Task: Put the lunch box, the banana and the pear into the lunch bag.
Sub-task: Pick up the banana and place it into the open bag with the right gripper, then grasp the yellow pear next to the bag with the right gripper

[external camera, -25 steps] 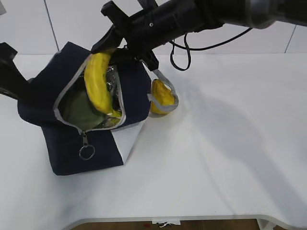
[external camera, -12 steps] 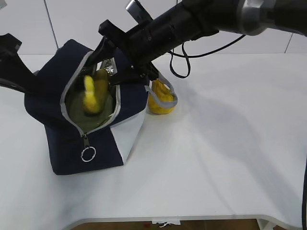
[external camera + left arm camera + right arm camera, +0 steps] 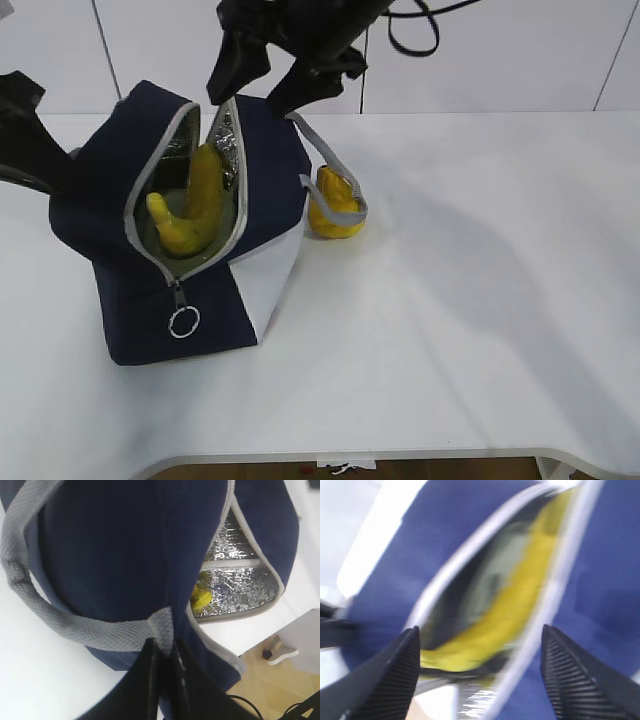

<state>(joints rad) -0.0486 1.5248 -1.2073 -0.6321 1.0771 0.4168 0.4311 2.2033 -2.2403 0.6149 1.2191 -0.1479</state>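
The navy lunch bag (image 3: 130, 290) stands at the left with its zipper open. The banana (image 3: 195, 205) lies inside it on the sage-green lid of the lunch box (image 3: 168, 190). The pear (image 3: 335, 208) sits on the table against the bag's right side, inside the loop of a grey strap (image 3: 325, 160). My right gripper (image 3: 268, 85) hovers open and empty just above the bag's mouth; its wrist view shows the banana (image 3: 520, 605) between the spread fingers (image 3: 395, 675). My left gripper (image 3: 165, 647) is shut on the bag's grey strap (image 3: 75, 630) at the bag's far left side (image 3: 45, 160).
The white table (image 3: 480, 300) stretches to the right and front of the bag. The zipper's ring pull (image 3: 182, 322) hangs at the bag's front. Silver foil lining (image 3: 235, 580) shows inside. A black cable (image 3: 410, 35) trails from the right arm.
The banana has left my right gripper and dropped into the bag onto the lunch box. My right gripper has opened and risen above the bag. The left gripper has held still.
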